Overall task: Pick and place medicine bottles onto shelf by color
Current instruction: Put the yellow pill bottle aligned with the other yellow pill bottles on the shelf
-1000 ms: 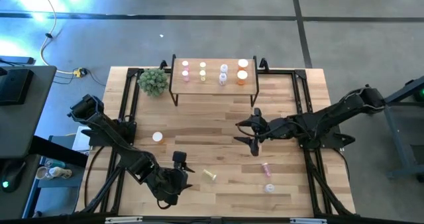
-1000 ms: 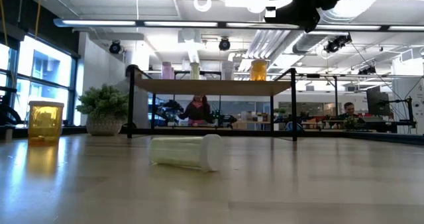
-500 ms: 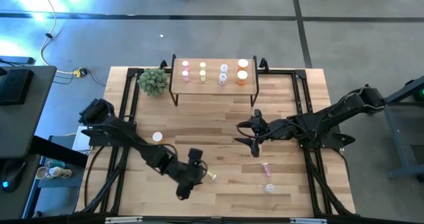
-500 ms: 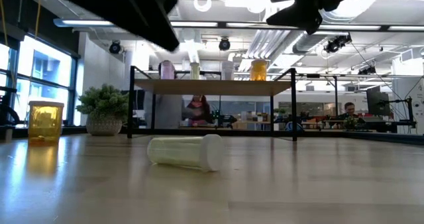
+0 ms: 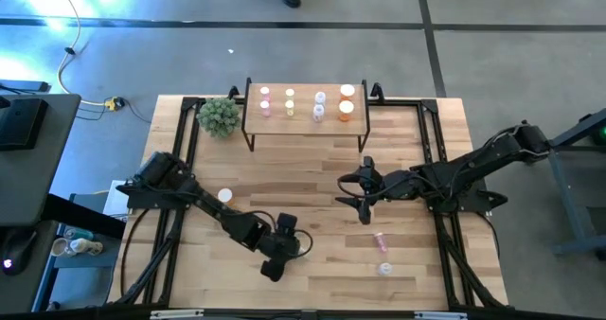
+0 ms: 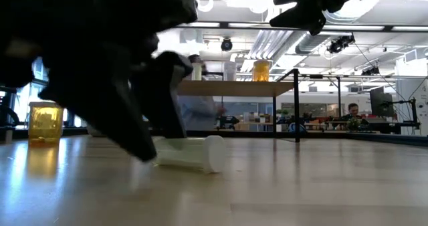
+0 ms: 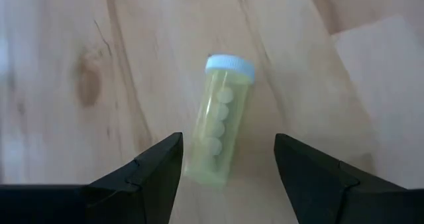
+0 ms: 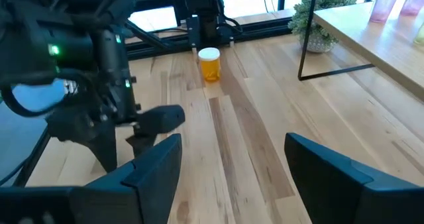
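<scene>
From above, the left end effector (image 5: pixel 281 247) stood low over the wooden bench (image 5: pixel 322 282), covering the lying bottle; the shelf (image 5: pixel 305 117) held several upright bottles.

In the left wrist view its dark fingers (image 7: pixel 149 174) were spread open around the translucent yellow-green bottle (image 7: pixel 219 128), white-capped and cylindrical. Next it likely had to descend and close.

The right end effector (image 5: pixel 361 192) waited open, empty.

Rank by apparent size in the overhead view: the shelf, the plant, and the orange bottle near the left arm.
1. shelf
2. plant
3. orange bottle, smallest; only its white cap shows.
</scene>
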You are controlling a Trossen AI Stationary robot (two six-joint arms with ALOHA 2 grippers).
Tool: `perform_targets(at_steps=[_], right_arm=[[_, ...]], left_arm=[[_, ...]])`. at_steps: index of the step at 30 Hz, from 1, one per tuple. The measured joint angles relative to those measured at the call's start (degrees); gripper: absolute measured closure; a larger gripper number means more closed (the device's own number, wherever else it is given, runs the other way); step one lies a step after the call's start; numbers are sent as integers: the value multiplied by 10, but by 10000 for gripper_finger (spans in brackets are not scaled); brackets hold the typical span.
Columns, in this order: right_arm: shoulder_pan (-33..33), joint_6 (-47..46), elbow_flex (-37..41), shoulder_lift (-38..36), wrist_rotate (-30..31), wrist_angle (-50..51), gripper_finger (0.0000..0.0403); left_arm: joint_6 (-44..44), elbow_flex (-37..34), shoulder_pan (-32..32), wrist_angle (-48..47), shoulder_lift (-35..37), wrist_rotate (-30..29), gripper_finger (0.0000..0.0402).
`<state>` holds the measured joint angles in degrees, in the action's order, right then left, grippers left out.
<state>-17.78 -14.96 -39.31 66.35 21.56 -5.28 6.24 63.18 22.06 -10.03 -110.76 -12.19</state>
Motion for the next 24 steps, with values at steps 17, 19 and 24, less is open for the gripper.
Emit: perform_targets(at_steps=[17,19,24], right_arm=[[0,0,0,0,0,3,143],[0,0,0,0,0,3,143],[0,0,0,0,0,3,143]], left_arm=[[11,2,-1,17,-28,3,184],[12,1,-1,17,-27,9,198],[11,1,-1,24,-27,14,244]])
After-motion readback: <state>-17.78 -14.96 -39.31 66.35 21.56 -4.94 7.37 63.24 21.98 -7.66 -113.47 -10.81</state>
